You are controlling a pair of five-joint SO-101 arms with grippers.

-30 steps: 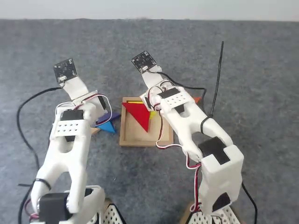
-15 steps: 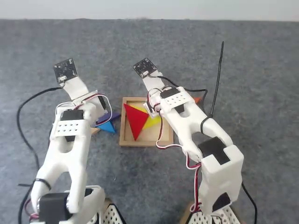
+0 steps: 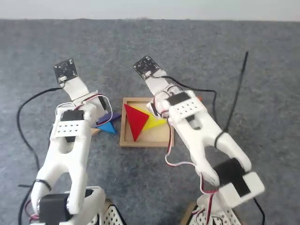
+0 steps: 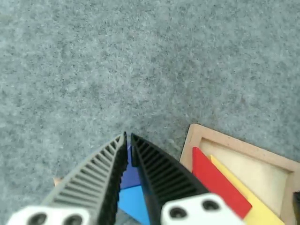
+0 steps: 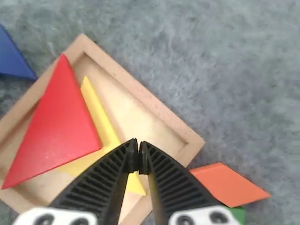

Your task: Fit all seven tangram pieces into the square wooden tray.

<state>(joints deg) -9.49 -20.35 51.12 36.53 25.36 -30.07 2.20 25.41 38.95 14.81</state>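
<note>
Looking down on the tray (image 3: 123, 140) at the centre of the high view: holds a red triangle (image 3: 135, 119) in its left half and a yellow triangle (image 3: 155, 123) that seems partly tucked beneath it, toward the right. Finds the right hand (image 5: 138, 143) hovering over the tray's right side, closed on nothing, fingers tip to tip. Finds the left hand (image 4: 127, 138) left of the tray, fingers drawn almost together and gripping nothing, above a blue piece (image 3: 108, 127) and a purple piece (image 3: 110, 117) lying on the grey tabletop (image 3: 234, 70) near the tray's left wall. Shows an orange piece (image 5: 227, 183) and a green corner (image 5: 236, 214) close outside the tray, at lower right in the right wrist view.

Judging by looks: thin, stiff painted wood, light enough to lift with a modest squeeze and unlikely to break, yet smooth-faced and apt to slide or pivot between the fingers. Lying flat on the fuzzy tabletop offers little edge to catch. Best to open wide, come straight down and pinch across two opposite edges near the middle, never at a sharp tip. For the orange piece, take the two long parallel sides. Probably calls for nudging the red triangle clear of the yellow before more will seat flat.
</note>
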